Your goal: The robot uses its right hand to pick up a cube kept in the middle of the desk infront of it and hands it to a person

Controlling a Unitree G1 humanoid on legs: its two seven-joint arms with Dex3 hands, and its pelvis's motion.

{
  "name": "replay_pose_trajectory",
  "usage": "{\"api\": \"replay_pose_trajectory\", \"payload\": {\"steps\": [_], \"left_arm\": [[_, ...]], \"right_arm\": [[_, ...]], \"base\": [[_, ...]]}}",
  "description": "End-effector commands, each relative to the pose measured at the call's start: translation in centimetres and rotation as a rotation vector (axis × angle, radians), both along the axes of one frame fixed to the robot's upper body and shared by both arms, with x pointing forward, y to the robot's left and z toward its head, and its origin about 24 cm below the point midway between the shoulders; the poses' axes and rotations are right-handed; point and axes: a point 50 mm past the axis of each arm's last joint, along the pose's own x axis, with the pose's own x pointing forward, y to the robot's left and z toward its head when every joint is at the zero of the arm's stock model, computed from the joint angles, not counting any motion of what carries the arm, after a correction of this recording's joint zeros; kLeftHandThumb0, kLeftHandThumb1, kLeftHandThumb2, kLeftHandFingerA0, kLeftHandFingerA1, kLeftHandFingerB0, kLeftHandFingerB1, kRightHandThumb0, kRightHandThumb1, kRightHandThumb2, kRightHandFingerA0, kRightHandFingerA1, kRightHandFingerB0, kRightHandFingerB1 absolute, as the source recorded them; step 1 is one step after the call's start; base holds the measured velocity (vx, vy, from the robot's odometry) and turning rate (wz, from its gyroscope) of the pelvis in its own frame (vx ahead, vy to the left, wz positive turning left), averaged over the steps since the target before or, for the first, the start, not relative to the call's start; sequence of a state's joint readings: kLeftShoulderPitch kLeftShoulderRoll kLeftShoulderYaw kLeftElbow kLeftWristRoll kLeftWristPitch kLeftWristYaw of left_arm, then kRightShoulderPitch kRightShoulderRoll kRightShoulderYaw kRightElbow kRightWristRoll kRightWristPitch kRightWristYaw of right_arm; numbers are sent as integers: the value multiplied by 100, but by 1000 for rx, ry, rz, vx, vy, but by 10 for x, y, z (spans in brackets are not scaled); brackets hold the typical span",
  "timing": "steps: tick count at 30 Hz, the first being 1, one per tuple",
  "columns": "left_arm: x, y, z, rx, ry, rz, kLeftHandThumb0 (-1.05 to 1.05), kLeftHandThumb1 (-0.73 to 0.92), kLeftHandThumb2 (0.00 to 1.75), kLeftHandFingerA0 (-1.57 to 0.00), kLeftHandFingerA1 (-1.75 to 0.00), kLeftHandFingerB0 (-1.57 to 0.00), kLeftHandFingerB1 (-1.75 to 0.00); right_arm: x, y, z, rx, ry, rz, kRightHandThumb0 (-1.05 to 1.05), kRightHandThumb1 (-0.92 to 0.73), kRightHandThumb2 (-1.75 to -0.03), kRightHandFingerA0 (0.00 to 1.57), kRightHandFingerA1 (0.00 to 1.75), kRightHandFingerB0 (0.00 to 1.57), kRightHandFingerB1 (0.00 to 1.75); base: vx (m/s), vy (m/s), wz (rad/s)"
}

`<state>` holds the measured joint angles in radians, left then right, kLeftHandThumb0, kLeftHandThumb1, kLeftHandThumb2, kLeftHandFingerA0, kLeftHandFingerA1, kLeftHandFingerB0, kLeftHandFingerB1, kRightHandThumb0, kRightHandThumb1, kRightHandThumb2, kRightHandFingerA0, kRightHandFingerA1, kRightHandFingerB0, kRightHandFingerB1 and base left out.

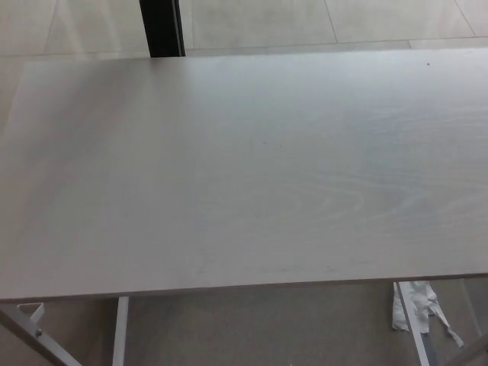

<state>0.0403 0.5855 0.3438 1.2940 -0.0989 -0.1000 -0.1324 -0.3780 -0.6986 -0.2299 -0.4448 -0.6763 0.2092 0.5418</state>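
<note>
Item: pale wood-grain desk [244, 175], white metal legs [120, 332], seen from the head view.

Cube: none visible anywhere on the desk; its location cannot be told. Weight, stiffness, surface and a place to grip it therefore cannot be judged; no such estimate is offered.

Hands: neither the left nor the right hand is in the picture, so how far they are open and whether they hold anything cannot be told.

Surroundings: tiled floor [381, 23] beyond the far edge; a dark upright post [162, 27]; a crumpled white scrap [415, 305] below the near edge, right.

Person: none seen.
</note>
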Motion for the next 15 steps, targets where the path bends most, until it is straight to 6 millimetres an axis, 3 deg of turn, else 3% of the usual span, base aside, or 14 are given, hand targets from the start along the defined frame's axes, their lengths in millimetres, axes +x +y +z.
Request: {"api": "replay_pose_trajectory", "payload": {"steps": [1, 2, 3, 4, 5, 6, 7, 8, 10, 12, 13, 14, 15], "left_arm": [[-3, 8, 8, 36, -30, -4, -76, 80, 65, -81, -51, -62, -42], [-2, 7, 8, 26, -34, 12, -77, 81, 65, -80, -50, -52, -39], [-2, 7, 7, 21, -35, 17, -77, 81, 65, -80, -50, -52, -39], [-1, 7, 7, 17, -35, 19, -73, 64, 102, -70, -63, -43, -54], [-1, 6, 7, 14, -37, 21, -75, 81, 64, -80, -51, -52, -39], [-1, 6, 7, 14, -39, 22, -75, 81, 64, -80, -51, -52, -39], [-1, 6, 7, 14, -39, 22, -74, 81, 65, -82, -51, -51, -39], [-2, 6, 6, 12, -42, 27, -74, 81, 65, -81, -50, -51, -38], [-1, 6, 6, 10, -44, 32, -74, 81, 65, -83, -51, -51, -39], [-2, 6, 6, 9, -44, 36, -76, 80, 66, -76, -48, -51, -39], [-2, 6, 7, 10, -48, 20, -76, 81, 66, -79, -50, -48, -39], [-1, 7, 8, 14, -50, 11, -75, 64, 103, -70, -63, -43, -54], [0, 8, 9, 19, -48, 11, -76, 64, 103, -71, -63, -44, -54]], "right_arm": [[-262, -264, -93, 618, -718, -1220, -56, -56, -57, 71, 66, 59, 41], [-264, -269, -106, 671, -722, -1262, -52, -57, -57, 64, 63, 55, 42], [-265, -273, -117, 721, -722, -1290, -52, -57, -57, 64, 63, 55, 42], [-266, -274, -126, 764, -728, -1296, -51, -57, -58, 62, 61, 53, 43], [-267, -274, -132, 802, -735, -1301, -51, -58, -58, 60, 62, 52, 43], [-268, -274, -136, 830, -740, -1305, -51, -58, -58, 60, 62, 52, 43], [-269, -275, -141, 854, -743, -1304, -52, -46, -83, 55, 67, 44, 56], [-271, -276, -153, 917, -750, -1313, -49, -60, -58, 55, 59, 50, 43], [-275, -274, -174, 1015, -765, -1327, -44, -61, -57, 69, 95, 50, 45], [-276, -274, -182, 1035, -762, -1351, -44, -64, -59, 70, 91, 51, 45], [-277, -272, -192, 1029, -719, -1396, -48, -63, -61, 77, 132, 49, 43], [-276, -270, -200, 1030, -700, -1421, -46, -64, -63, 88, 156, 55, 47], [-276, -268, -205, 1022, -677, -1449, -45, -62, -62, 95, 156, 53, 46]], "base": [[0, 0, 0], [0, 0, 0], [0, 0, 0], [0, 0, 0], [0, 0, 0], [0, 0, 0], [0, 0, 0], [0, 0, 0], [0, 0, 0], [0, 0, 0], [0, 0, 0], [0, 0, 0], [0, 0, 0]]}}
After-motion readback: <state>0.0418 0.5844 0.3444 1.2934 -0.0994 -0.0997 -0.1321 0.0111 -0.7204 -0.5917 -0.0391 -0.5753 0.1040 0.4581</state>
